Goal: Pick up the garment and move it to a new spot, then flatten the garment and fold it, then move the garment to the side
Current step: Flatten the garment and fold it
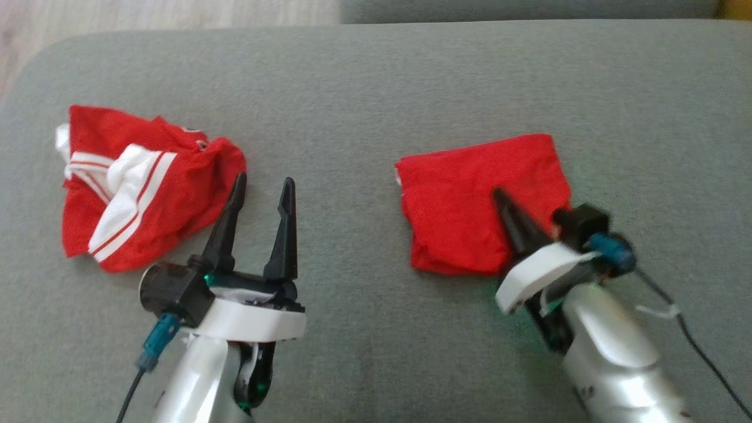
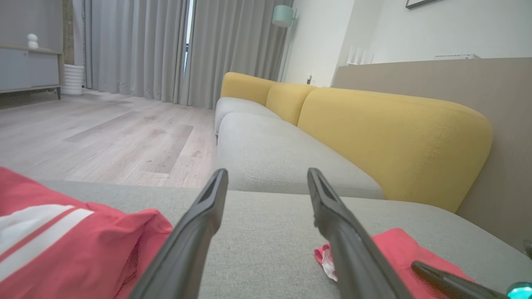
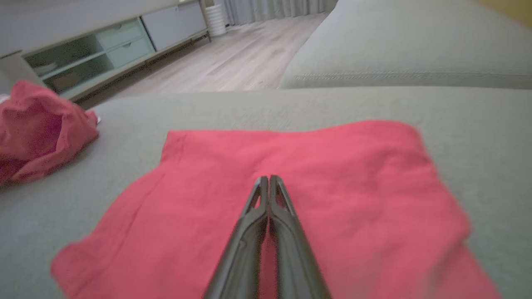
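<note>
Garments x2 — folded garment [image 1: 458, 200] under clenched right hand [image 1: 498, 191]; crumpled garment [image 1: 188, 182] (w/ white stripes) by released left hand [image 1: 264, 179].

Two dark fingers [image 2: 199, 232] spread wide above a grey cushion [image 2: 266, 224]; red-and-white garment [image 2: 62, 249] lower left, folded red garment [image 2: 399, 249] lower right.

Blurred right tool [image 1: 499, 195] hides near-right corner of folded garment [image 1: 464, 200].

The folded garment [image 1: 461, 202] is plain red, the crumpled garment [image 1: 150, 188] red with white stripes.
</note>
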Controlling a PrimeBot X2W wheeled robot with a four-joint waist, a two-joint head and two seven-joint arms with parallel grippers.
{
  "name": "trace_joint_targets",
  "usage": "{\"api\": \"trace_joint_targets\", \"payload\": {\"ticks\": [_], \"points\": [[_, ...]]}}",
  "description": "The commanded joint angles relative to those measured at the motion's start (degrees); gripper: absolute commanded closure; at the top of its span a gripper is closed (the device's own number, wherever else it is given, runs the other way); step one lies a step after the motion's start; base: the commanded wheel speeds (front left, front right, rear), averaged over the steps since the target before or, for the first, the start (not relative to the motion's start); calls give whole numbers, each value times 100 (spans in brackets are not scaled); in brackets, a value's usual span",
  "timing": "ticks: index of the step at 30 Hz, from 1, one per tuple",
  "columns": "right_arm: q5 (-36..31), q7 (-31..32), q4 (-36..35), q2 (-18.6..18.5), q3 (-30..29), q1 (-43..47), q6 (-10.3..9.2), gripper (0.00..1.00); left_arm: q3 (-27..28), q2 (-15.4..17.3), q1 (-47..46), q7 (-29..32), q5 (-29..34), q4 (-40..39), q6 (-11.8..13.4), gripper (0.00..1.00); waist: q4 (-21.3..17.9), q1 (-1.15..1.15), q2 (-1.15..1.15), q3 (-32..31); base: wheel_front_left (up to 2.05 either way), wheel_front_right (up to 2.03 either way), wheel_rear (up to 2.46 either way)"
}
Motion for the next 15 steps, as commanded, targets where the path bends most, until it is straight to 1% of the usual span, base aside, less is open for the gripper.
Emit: {"api": "trace_joint_targets", "payload": {"ticks": [1, 4, 7, 9, 10, 15], "points": [[-11, -76, -360, 9, -103, -151, -5, 100, 253, 19, -72, -28, 49, -219, 10, 0, -125, 0, 0, -59, 0, 0, 0], [-199, -80, -1020, -80, -558, 28, -5, 100, 358, 19, -53, -28, 50, -292, 10, 0, -298, 0, 0, -92, 0, 0, 0], [-402, -81, -1576, -92, -1052, 364, -5, 100, 404, 19, -21, -28, 57, -329, -3, 0, -450, 0, 0, -138, 0, 0, 0], [-513, -82, -1852, -72, -1349, 607, -5, 100, 426, 19, 0, -28, 47, -352, -5, 0, -536, 0, 0, -177, 0, 0, 0], [-513, -82, -1852, -72, -1349, 607, -5, 100, 426, 19, 0, -28, 47, -352, -5, 0, -536, 0, 0, -177, 0, 0, 0], [-606, -82, -2401, -1, -1838, 1140, -5, 100, 487, 19, 112, -28, 33, -379, 5, 0, -720, 0, 0, -271, 0, 0, 0]]}}
